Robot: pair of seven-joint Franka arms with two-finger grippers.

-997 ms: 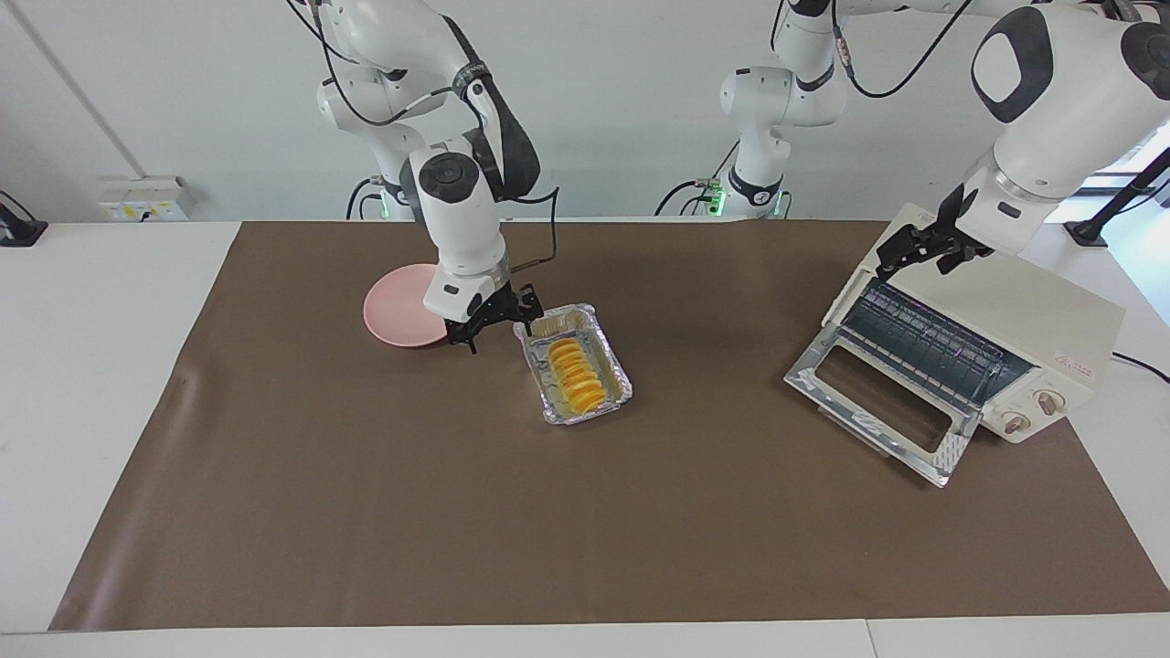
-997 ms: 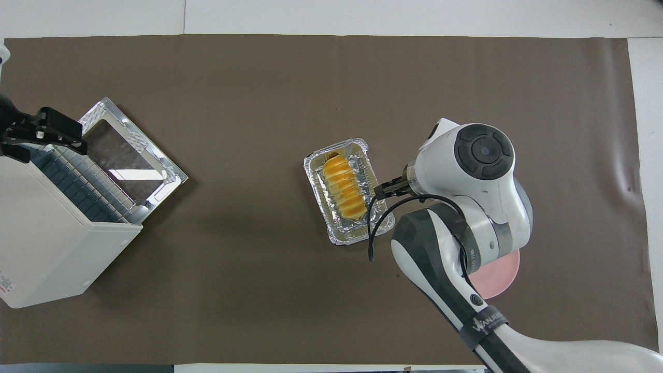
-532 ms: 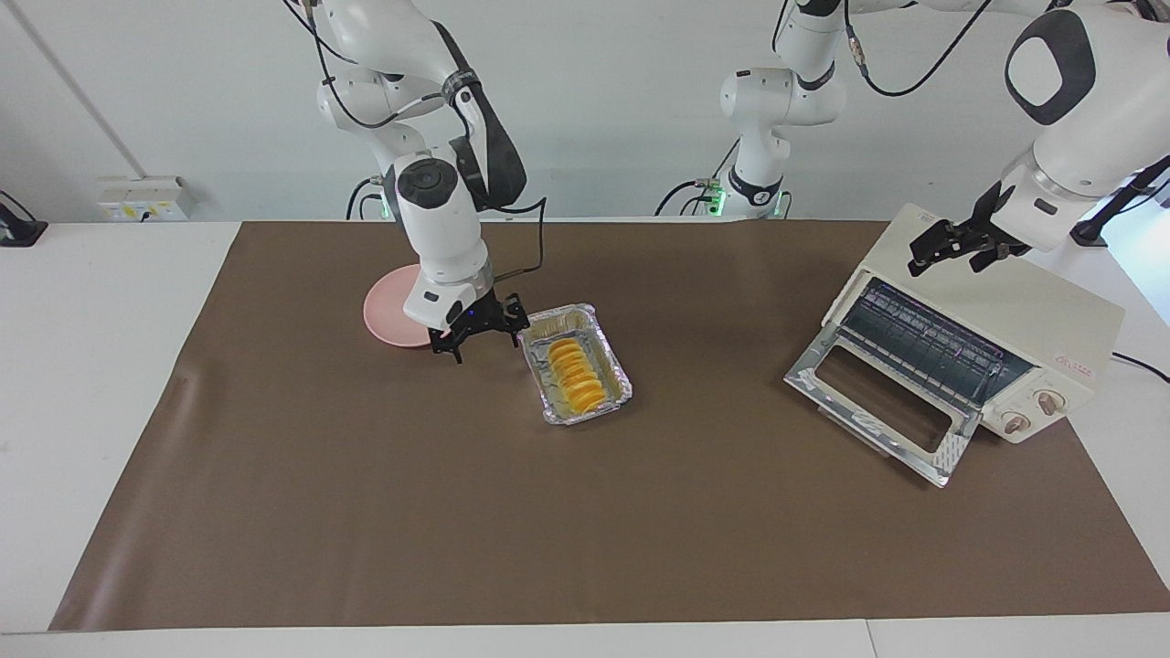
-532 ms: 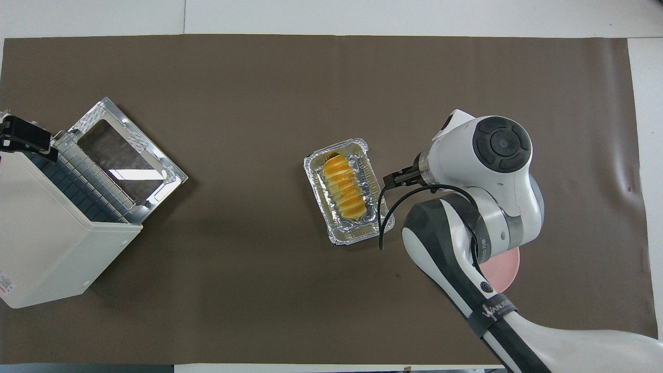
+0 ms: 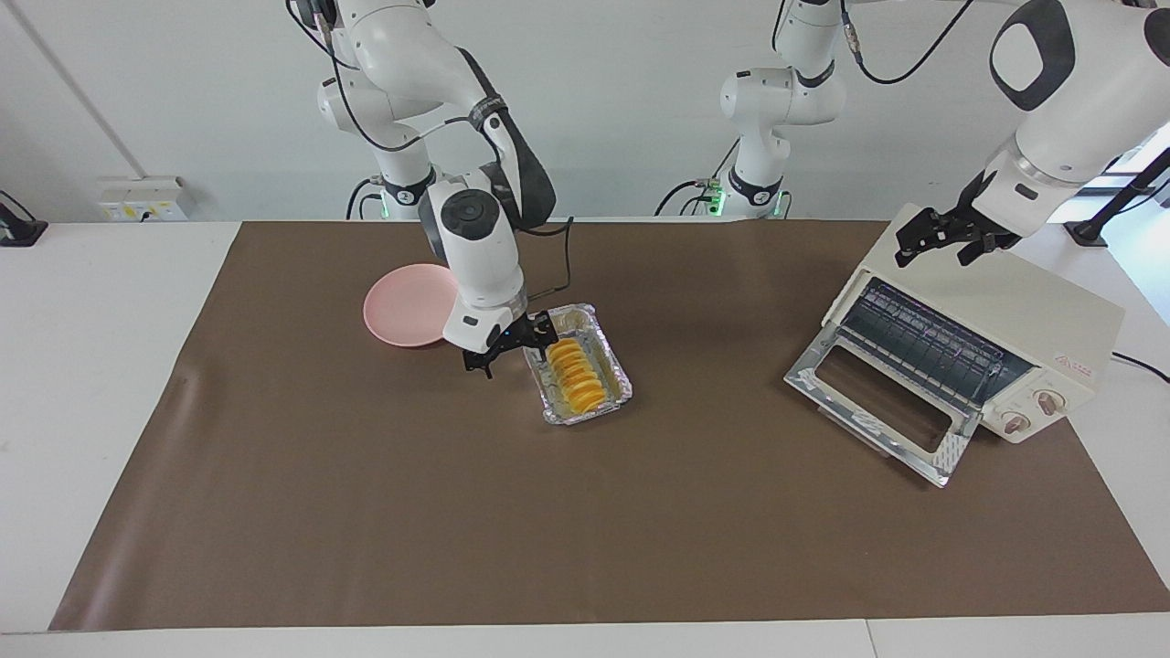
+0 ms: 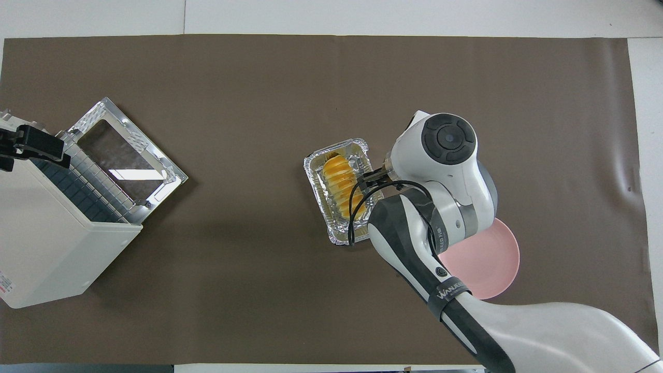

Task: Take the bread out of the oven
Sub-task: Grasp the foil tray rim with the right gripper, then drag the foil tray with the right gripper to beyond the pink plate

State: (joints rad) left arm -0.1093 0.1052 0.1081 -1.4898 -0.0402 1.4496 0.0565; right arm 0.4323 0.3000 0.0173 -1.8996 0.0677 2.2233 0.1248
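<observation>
The bread point(image 5: 576, 375) point(image 6: 342, 185) lies in a crinkled foil tray point(image 5: 611, 355) point(image 6: 362, 147) on the brown mat, out of the oven. The cream oven point(image 5: 1015, 311) point(image 6: 46, 243) stands at the left arm's end of the table, with its glass door point(image 5: 877, 411) point(image 6: 124, 155) dropped open and its rack bare. My right gripper point(image 5: 509, 352) point(image 6: 370, 178) hangs open and empty over the tray's rim on the plate's side. My left gripper point(image 5: 934, 251) point(image 6: 31, 150) hovers open and empty over the oven's top.
A round pink plate point(image 5: 407, 306) point(image 6: 492, 264) sits beside the tray, nearer to the robots and toward the right arm's end. The right arm's wrist covers part of the tray from above. Bare brown mat point(image 5: 548, 530) stretches across the table.
My right gripper shifted slightly and came down a little at the tray and still overlaps its rim. The left gripper shifted a little sideways over the oven's top.
</observation>
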